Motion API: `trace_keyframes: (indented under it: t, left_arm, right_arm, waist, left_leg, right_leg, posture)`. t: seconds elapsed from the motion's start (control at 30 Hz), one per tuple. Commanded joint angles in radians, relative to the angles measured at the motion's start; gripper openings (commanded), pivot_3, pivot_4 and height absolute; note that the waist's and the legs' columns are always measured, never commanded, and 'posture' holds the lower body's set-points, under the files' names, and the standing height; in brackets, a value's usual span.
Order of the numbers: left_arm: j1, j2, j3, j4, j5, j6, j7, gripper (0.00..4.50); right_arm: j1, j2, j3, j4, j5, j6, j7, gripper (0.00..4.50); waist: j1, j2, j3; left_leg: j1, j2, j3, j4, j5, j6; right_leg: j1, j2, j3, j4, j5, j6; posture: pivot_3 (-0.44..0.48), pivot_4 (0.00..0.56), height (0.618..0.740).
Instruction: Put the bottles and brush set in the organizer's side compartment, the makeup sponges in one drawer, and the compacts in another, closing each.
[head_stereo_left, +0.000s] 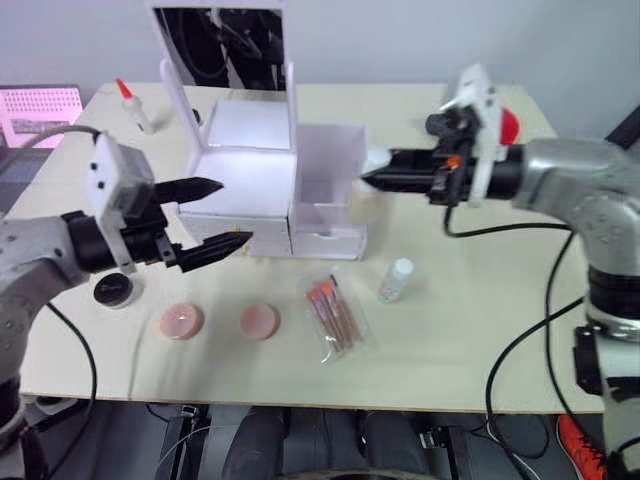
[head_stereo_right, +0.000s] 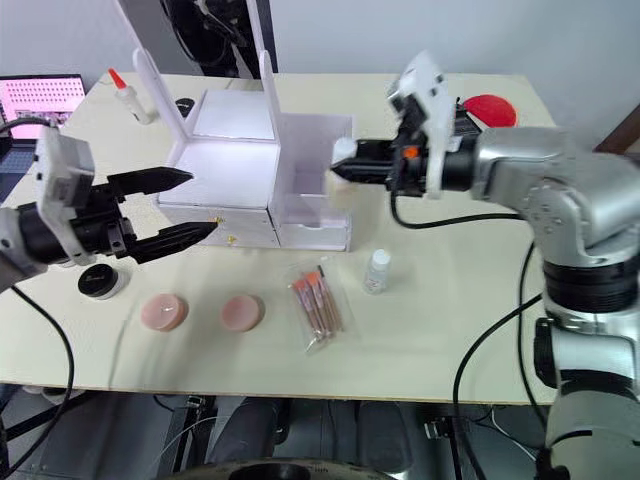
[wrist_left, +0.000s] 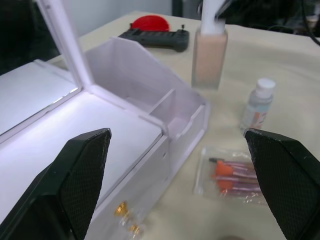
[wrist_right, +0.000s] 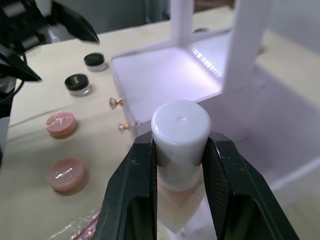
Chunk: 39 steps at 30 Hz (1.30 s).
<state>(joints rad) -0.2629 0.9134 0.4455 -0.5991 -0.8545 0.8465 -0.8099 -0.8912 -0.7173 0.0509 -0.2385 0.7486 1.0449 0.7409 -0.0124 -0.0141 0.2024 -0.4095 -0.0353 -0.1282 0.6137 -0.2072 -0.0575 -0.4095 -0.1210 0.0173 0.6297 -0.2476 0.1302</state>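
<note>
My right gripper (wrist_right: 178, 150) is clamped on the white cap of a foundation bottle (wrist_right: 180, 145), both fingers pressed flat against it, and I hold it just beside the organizer (head_stereo_right: 250, 170), above the open side compartment (head_stereo_left: 325, 165) on the organizer's right. My left gripper (head_stereo_left: 215, 215) is spread wide with nothing in it, hovering in front of the organizer's left side, near the two gold drawer knobs (wrist_left: 125, 217). On the bench (head_stereo_right: 450, 320) in front of the organizer lie the brush set (head_stereo_right: 318, 307) in its clear sleeve and, to its right, a small clear bottle (head_stereo_right: 377, 271) standing upright. Two pink round makeup sponges (side by side, not touching) sit further left of the brushes, and a black-lidded jar (head_stereo_right: 100, 281) lies beyond them, under my left gripper
</note>
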Motion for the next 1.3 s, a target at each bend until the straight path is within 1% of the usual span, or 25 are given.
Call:
trace_keyframes:
  t: [0.03, 0.13, 0.27, 0.37, 0.53, 0.77, 0.87, 0.93, 1.0, 1.07, 1.13, 1.2, 1.23, 1.3]
  left_arm:
    - [0.03, 0.011, 0.058, -0.052, -0.027, -0.017, 0.02, 4.5]
    - [0.033, 0.007, 0.046, -0.054, -0.027, -0.029, 0.036, 4.5]
    - [0.022, 0.009, 0.024, -0.044, -0.027, -0.041, 0.045, 4.5]
    - [0.013, 0.013, 0.012, -0.038, -0.028, -0.045, 0.044, 4.5]
    - [-0.011, 0.024, -0.022, -0.025, -0.03, -0.052, 0.033, 4.5]
    - [-0.059, 0.028, -0.081, -0.001, -0.018, -0.06, 0.019, 4.5]
    - [-0.08, 0.028, -0.105, 0.01, -0.012, -0.064, 0.016, 4.5]
    - [-0.09, 0.029, -0.114, 0.018, -0.013, -0.067, 0.011, 4.5]
    - [-0.092, 0.035, -0.119, 0.021, -0.019, -0.062, 0.001, 4.5]
    - [-0.096, 0.037, -0.122, 0.026, -0.024, -0.059, -0.006, 4.5]
    - [-0.101, 0.039, -0.125, 0.03, -0.025, -0.059, -0.009, 4.5]
    - [-0.107, 0.04, -0.129, 0.037, -0.023, -0.061, -0.013, 4.5]
    - [-0.108, 0.04, -0.132, 0.04, -0.023, -0.062, -0.017, 4.5]
    - [-0.107, 0.036, -0.137, 0.045, -0.026, -0.063, -0.026, 4.5]
  right_arm:
    - [-0.03, 0.084, -0.001, 0.002, -0.074, 0.007, -0.145, 0.74]
    - [-0.001, 0.151, 0.012, -0.02, -0.112, 0.009, -0.217, 0.74]
    - [0.028, 0.193, 0.017, -0.036, -0.146, 0.015, -0.266, 0.74]
    - [0.062, 0.185, 0.06, -0.052, -0.198, -0.009, -0.275, 0.74]
    - [0.1, 0.196, 0.084, -0.058, -0.259, -0.035, -0.293, 0.74]
    - [0.149, 0.236, 0.106, -0.064, -0.299, -0.06, -0.298, 0.74]
    - [0.159, 0.232, 0.116, -0.066, -0.319, -0.068, -0.287, 0.74]
    - [0.162, 0.235, 0.104, -0.07, -0.305, -0.05, -0.278, 1.8]
    - [0.161, 0.229, 0.095, -0.083, -0.299, -0.039, -0.268, 2.61]
    - [0.15, 0.221, 0.074, -0.095, -0.281, -0.021, -0.252, 3.63]
    - [0.132, 0.202, 0.044, -0.104, -0.257, -0.005, -0.227, 4.46]
    - [0.117, 0.186, 0.011, -0.108, -0.228, 0.003, -0.193, 4.46]
    - [0.117, 0.176, -0.011, -0.113, -0.197, -0.026, -0.144, 4.46]
    - [0.144, 0.113, -0.042, -0.135, -0.147, -0.094, -0.007, 4.46]
  waist:
    - [-0.001, 0.0, 0.0]
    - [-0.002, 0.0, 0.0]
    - [-0.004, 0.0, 0.0]
    - [-0.006, 0.0, 0.0]
    - [-0.007, 0.0, 0.0]
    - [-0.008, 0.0, 0.0]
    - [-0.008, 0.0, 0.0]
    - [-0.008, 0.0, 0.0]
    - [-0.009, 0.0, 0.0]
    - [-0.008, 0.0, 0.0]
    - [-0.008, 0.0, 0.0]
    - [-0.007, 0.0, 0.0]
    - [-0.007, 0.0, 0.0]
    - [-0.004, 0.0, 0.0]
  left_leg:
    - [0.0, 0.0, 0.0, 0.0, 0.0, 0.0]
    - [0.001, 0.0, 0.0, 0.0, 0.0, 0.0]
    - [0.001, 0.0, 0.0, 0.0, 0.0, 0.0]
    - [0.001, 0.0, 0.0, 0.0, 0.0, 0.0]
    - [0.001, 0.0, 0.0, 0.0, 0.0, 0.0]
    - [0.001, 0.001, 0.0, 0.0, 0.0, 0.0]
    - [0.001, 0.001, 0.0, 0.0, 0.0, 0.0]
    - [0.001, 0.001, 0.0, 0.0, 0.0, 0.0]
    - [0.001, 0.001, 0.0, 0.0, 0.0, 0.0]
    - [0.001, 0.001, 0.0, -0.001, 0.0, 0.0]
    - [0.001, 0.001, 0.0, -0.001, 0.0, 0.0]
    - [0.001, 0.001, 0.0, 0.0, 0.0, 0.0]
    - [0.001, 0.001, 0.0, 0.0, 0.0, 0.0]
    - [0.001, 0.001, 0.0, 0.0, 0.0, 0.0]
  right_leg:
    - [0.0, 0.0, 0.0, 0.0, 0.0, 0.0]
    - [0.0, 0.001, 0.0, 0.001, 0.001, -0.001]
    - [-0.001, 0.001, 0.0, 0.001, 0.001, -0.001]
    - [-0.001, 0.001, 0.0, 0.001, 0.001, 0.0]
    - [-0.001, 0.001, 0.0, 0.001, 0.001, 0.0]
    - [-0.001, 0.002, 0.0, 0.001, 0.001, 0.0]
    - [-0.001, 0.002, 0.0, 0.001, 0.002, 0.0]
    - [-0.001, 0.002, 0.0, 0.001, 0.001, 0.0]
    - [-0.001, 0.002, 0.0, 0.001, 0.001, 0.0]
    - [-0.001, 0.002, 0.0, 0.001, 0.001, 0.0]
    - [-0.001, 0.002, 0.0, 0.001, 0.001, 0.0]
    - [-0.001, 0.002, 0.0, 0.001, 0.001, 0.0]
    - [-0.001, 0.002, 0.0, 0.001, 0.001, 0.0]
    - [-0.001, 0.002, 0.0, 0.001, 0.001, 0.0]
  posture:
    - [0.0, 0.15, 0.74]
    - [0.0, 0.15, 0.74]
    - [0.0, 0.15, 0.74]
    - [0.0, 0.15, 0.74]
    - [0.0, 0.15, 0.74]
    - [0.0, 0.15, 0.74]
    - [0.0, 0.15, 0.74]
    - [0.0, 0.15, 0.74]
    - [0.0, 0.15, 0.74]
    - [0.0, 0.15, 0.74]
    - [0.0, 0.15, 0.74]
    - [0.0, 0.15, 0.74]
    - [0.0, 0.15, 0.74]
    - [0.0, 0.15, 0.74]
